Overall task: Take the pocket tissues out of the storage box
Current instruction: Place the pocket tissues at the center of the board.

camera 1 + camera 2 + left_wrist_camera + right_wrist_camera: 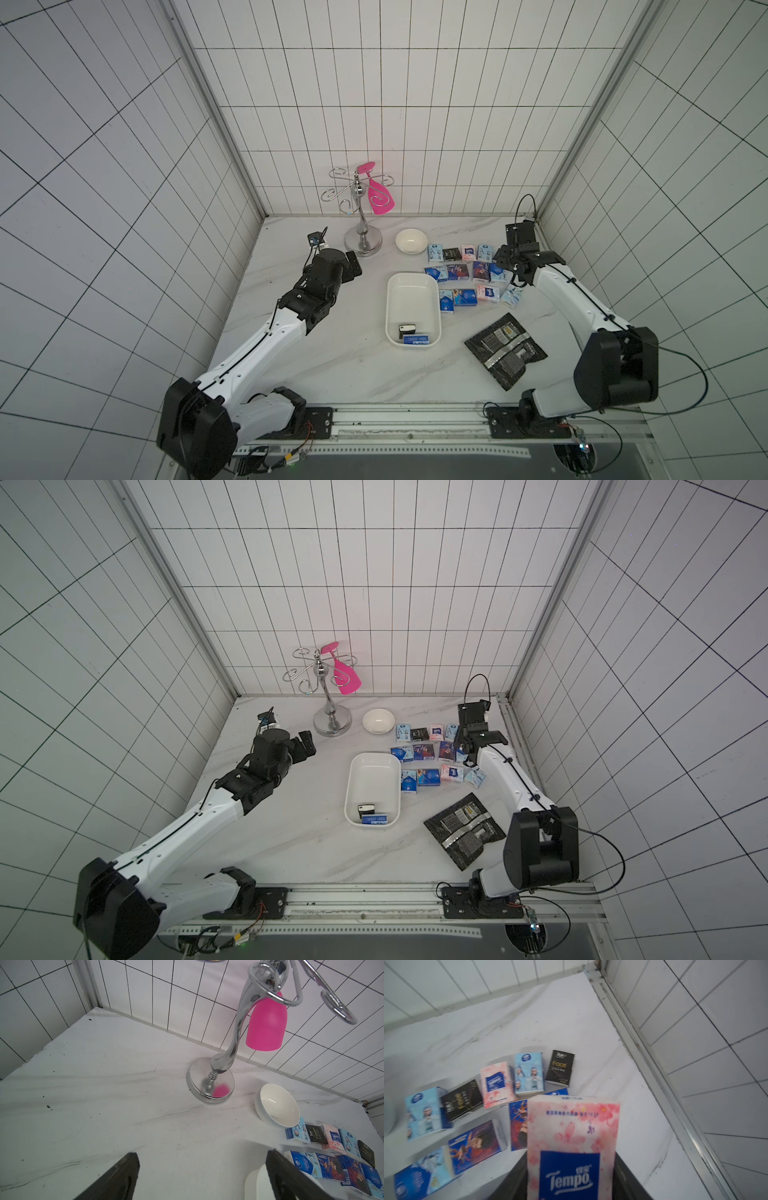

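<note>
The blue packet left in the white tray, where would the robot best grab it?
Probably from straight above, pinching across its thin width. The blue packet shows only a narrow strip by the storage box's near wall, with the black packet close behind it, so coming in sideways looks blocked.

I counted 2 pocket tissues [415, 340] standing on edge in the white storage box [411, 291]; the rest lay in rows beside it.

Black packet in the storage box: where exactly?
In both top views the black packet lies at the end of the storage box nearest the robot's base, beside the blue packet against that end wall.
</note>
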You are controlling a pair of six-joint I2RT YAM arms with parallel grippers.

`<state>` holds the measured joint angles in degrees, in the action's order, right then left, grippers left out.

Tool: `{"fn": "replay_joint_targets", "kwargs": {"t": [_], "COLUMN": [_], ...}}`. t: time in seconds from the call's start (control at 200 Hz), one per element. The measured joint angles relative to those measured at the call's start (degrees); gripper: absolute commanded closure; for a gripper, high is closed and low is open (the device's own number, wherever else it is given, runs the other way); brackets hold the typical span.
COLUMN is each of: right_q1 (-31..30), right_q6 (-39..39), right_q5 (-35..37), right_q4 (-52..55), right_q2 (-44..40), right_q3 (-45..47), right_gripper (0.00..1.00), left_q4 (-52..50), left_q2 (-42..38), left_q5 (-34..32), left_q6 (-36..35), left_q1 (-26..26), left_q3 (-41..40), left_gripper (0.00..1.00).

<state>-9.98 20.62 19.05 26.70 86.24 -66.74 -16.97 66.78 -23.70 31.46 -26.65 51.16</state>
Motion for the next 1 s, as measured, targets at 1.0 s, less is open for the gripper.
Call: {"fn": "replay_joint_targets", "kwargs": {"t": [1.0], "right_q1": [11.58], "right_q6": [1.46], "right_q5": [-10.1], "right_q4": [-2.1], "right_q2": [27.3], "right_q3": [-14.62], "right_gripper": [0.45], "left_q4": [-0.02], "left_q2": [0.37], "left_q5": [0.13], "left_q6": [-0.02], "left_q1": [-0.42], "left_q3": [0.0], "left_gripper": [0.01]}}
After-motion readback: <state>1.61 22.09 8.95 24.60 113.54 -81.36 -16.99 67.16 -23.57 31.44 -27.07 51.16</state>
